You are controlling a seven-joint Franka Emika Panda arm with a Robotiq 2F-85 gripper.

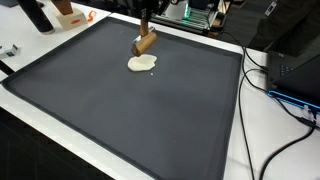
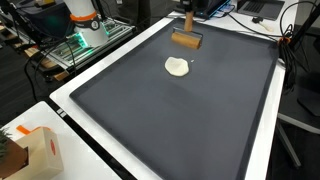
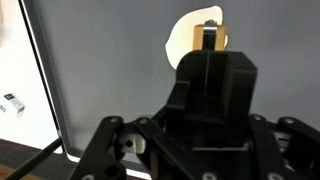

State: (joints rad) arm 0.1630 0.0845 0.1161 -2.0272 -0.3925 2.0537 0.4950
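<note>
Wooden tool [image 1: 146, 44]: I see it near the far edge of the mat, its broad end held above the dark surface and its handle pointing up.
Pincer [image 1: 146, 30]: clamped narrow on the tool's handle. In the wrist view a wooden strip sits between the black fingers [image 3: 208, 60].
Pale patch [image 1: 142, 64]: a flat, cream-coloured blob on the mat, below the tool's lower end. They do not touch.
Mat [image 1: 120, 120]: dark grey, with a raised rim, covering most of the white table [image 2: 70, 115].
Cardboard box [image 2: 40, 150]: on the table's corner in an exterior view, well apart from the tool.
Cables [image 1: 270, 80]: black ones trail over the table edge beside the mat.
</note>
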